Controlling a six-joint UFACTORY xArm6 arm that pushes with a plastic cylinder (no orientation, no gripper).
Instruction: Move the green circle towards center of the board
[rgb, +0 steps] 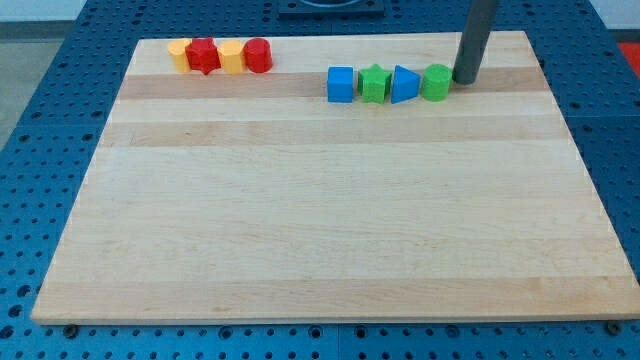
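A wooden board (330, 220) holds two rows of blocks near the view's top. My tip (464, 81) (a bare rod, grasping nothing) touches the green circle (436, 82) from its right, seemingly to push it.

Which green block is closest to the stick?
The green circle, at the right end of its row, right beside my tip. The other green block sits farther left.

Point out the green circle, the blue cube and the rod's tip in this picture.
green circle (436, 82): camera view, on its top face.
blue cube (341, 84): camera view, on its top face.
my tip (465, 80): camera view, on the rod's very end, just right of the green circle.
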